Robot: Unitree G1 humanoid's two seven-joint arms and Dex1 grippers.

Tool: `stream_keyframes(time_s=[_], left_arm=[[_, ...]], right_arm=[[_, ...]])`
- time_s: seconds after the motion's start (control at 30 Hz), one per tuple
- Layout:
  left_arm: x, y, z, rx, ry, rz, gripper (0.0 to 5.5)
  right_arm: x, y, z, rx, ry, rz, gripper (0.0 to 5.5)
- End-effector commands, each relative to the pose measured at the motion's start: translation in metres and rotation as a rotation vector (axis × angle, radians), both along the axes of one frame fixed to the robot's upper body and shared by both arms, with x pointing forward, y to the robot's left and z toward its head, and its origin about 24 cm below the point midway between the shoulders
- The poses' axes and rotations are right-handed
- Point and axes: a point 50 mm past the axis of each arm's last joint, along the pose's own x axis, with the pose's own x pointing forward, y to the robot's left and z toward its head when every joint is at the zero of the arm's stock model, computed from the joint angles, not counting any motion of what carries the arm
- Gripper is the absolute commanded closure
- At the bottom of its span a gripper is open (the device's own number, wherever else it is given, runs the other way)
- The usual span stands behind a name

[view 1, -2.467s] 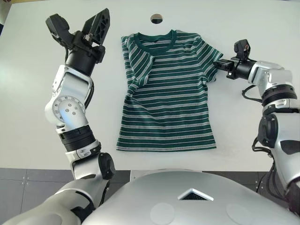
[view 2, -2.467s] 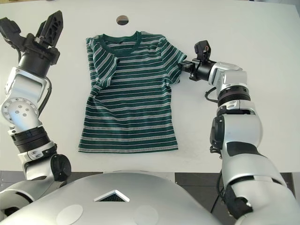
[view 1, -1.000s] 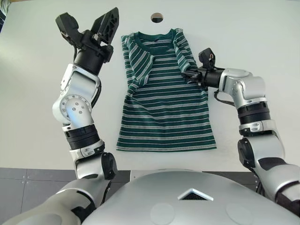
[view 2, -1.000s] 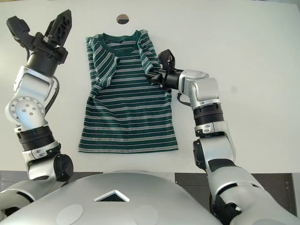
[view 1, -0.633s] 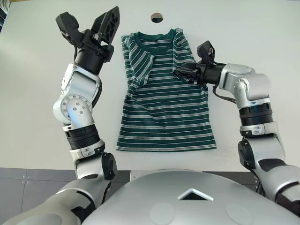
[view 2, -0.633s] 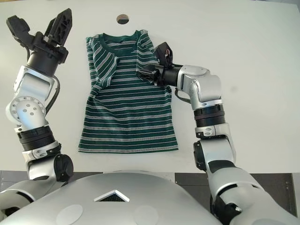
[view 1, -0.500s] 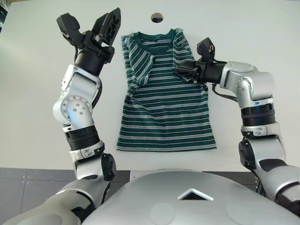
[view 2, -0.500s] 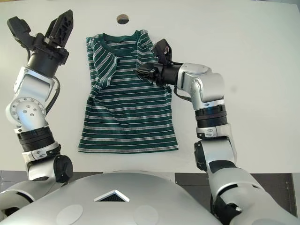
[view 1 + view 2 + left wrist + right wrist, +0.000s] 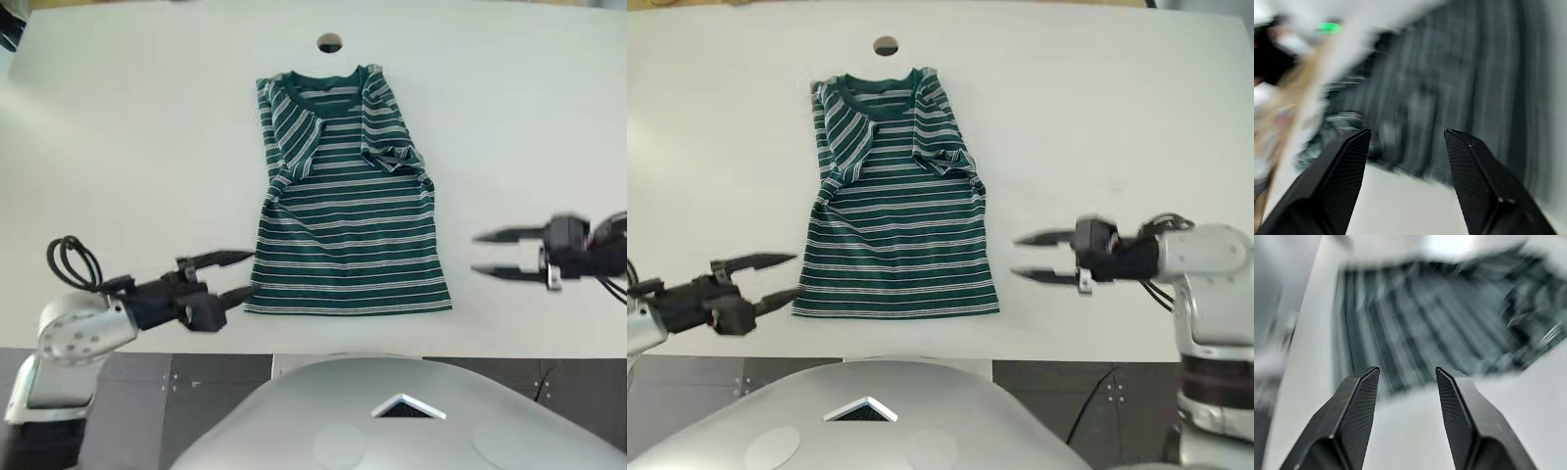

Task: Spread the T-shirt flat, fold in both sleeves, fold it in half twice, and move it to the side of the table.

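Observation:
A green T-shirt with white stripes (image 9: pixel 345 196) lies flat on the white table (image 9: pixel 127 147), collar at the far side, both sleeves folded in over the chest. My left gripper (image 9: pixel 235 276) is open, low at the near left, its fingertips just beside the shirt's near left hem corner. My right gripper (image 9: pixel 488 254) is open a short way right of the near right hem corner, pointing at the shirt, apart from it. Both wrist views show open fingers (image 9: pixel 1342 166) (image 9: pixel 1356 406) with the blurred striped cloth (image 9: pixel 1425 338) beyond them.
A small round hole (image 9: pixel 329 42) sits in the table just beyond the collar. Bare white table stretches to the left and right (image 9: pixel 529 127) of the shirt. The table's near edge runs just below the hem.
The right sleeve has been folded in and let go. Both arms moved from the far part of the table to the near hem corners, the right gripper opening.

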Motion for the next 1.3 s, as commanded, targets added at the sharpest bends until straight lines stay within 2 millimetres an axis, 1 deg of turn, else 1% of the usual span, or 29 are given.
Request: stream_keyframes(time_s=[0.03,0.1,0.13,0.23,0.33,0.43,0.63,0.83,0.93,1.03,1.07,1.1,1.13,1.3], left_arm=[[-0.005,0.024,-0.005,0.226,-0.01,-0.144,2.32],[-0.008,0.027,-0.013,0.247,-0.012,-0.171,2.03],[-0.011,0.03,-0.02,0.279,-0.003,-0.189,1.77],[-0.016,0.033,-0.038,0.319,0.009,-0.227,1.77],[-0.016,0.022,-0.049,0.281,-0.02,-0.265,1.77],[-0.017,0.009,-0.058,0.232,-0.034,-0.295,1.77],[-0.018,-0.008,-0.058,0.165,-0.02,-0.318,1.77],[-0.013,-0.014,-0.054,0.155,-0.027,-0.317,1.77],[-0.01,-0.016,-0.052,0.158,-0.033,-0.308,1.73],[-0.007,-0.017,-0.051,0.161,-0.047,-0.303,1.73],[-0.006,-0.017,-0.05,0.16,-0.05,-0.304,1.97],[-0.006,-0.018,-0.051,0.157,-0.05,-0.304,2.07],[-0.006,-0.018,-0.051,0.154,-0.05,-0.304,2.14],[-0.008,-0.019,-0.055,0.131,-0.04,-0.299,3.03]], right_arm=[[-0.019,-0.015,-0.008,-0.19,-0.08,0.202,2.96],[-0.022,-0.008,-0.014,-0.192,-0.16,0.278,2.61],[-0.023,-0.002,-0.018,-0.19,-0.203,0.308,2.53],[-0.026,0.01,-0.033,-0.217,-0.324,0.406,2.53],[-0.028,0.013,-0.047,-0.248,-0.409,0.472,2.53],[-0.029,0.013,-0.056,-0.248,-0.437,0.493,2.53],[-0.029,0.019,-0.066,-0.22,-0.463,0.504,2.53],[-0.032,0.025,-0.072,-0.194,-0.458,0.518,2.53],[-0.032,0.027,-0.075,-0.178,-0.453,0.516,3.05],[-0.033,0.029,-0.077,-0.17,-0.448,0.513,3.72],[-0.033,0.03,-0.077,-0.167,-0.447,0.511,3.93],[-0.034,0.03,-0.078,-0.165,-0.446,0.51,4.12],[-0.034,0.031,-0.079,-0.162,-0.447,0.506,4.19],[-0.032,0.032,-0.08,-0.157,-0.455,0.498,5.2]])
